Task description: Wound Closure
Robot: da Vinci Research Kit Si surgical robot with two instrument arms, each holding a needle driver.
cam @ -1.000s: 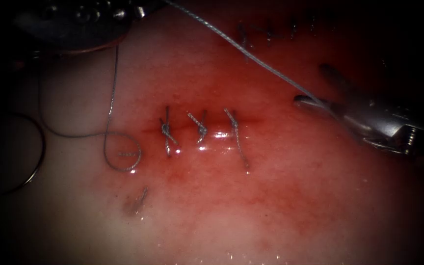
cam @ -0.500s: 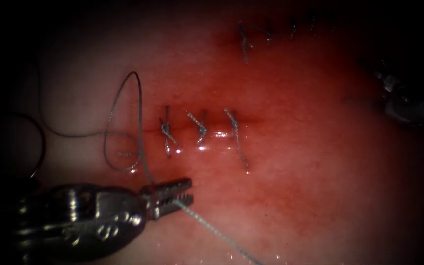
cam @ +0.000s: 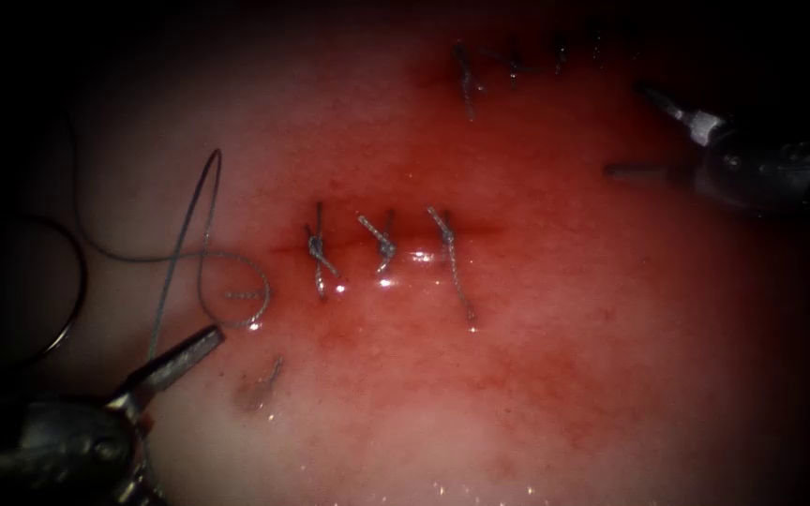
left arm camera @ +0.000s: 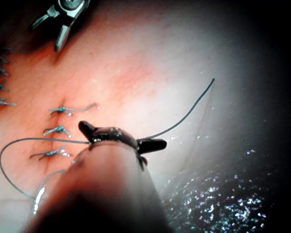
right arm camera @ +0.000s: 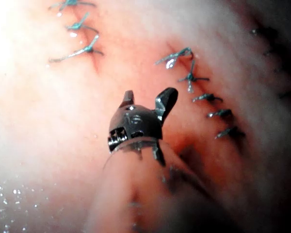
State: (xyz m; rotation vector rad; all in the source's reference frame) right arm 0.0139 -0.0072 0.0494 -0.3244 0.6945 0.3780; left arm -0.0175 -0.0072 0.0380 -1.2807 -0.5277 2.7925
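Endoscope view of pale tissue [cam: 517, 394] stained with red fluid [cam: 555, 244] around the middle. A short cut [cam: 480, 228] runs across the centre, crossed by three stitches [cam: 382, 242] with cut ends. A second row of stitches [cam: 513, 66] sits at 1 o'clock.

The left gripper [cam: 201, 342] comes in from 8 o'clock, near the left end of the cut. Its jaws look spread wide apart, not closed on the thread [cam: 185, 244], which rises from the tool in a narrow arch toward 10 o'clock, then comes down to a small loop lying on the tissue just left of the cut. In the left wrist view the left gripper [left arm camera: 87, 130] has thread leading off from both sides.

The right gripper [cam: 632, 131] hangs at 2 o'clock, well right of the cut, jaws spread apart and holding nothing. The right wrist view shows the right gripper [right arm camera: 148, 99] gaping above the tissue.

A dark curved arc, apparently the needle [cam: 77, 281], lies on the tissue at 9 o'clock, well left of the cut, held by neither tool.
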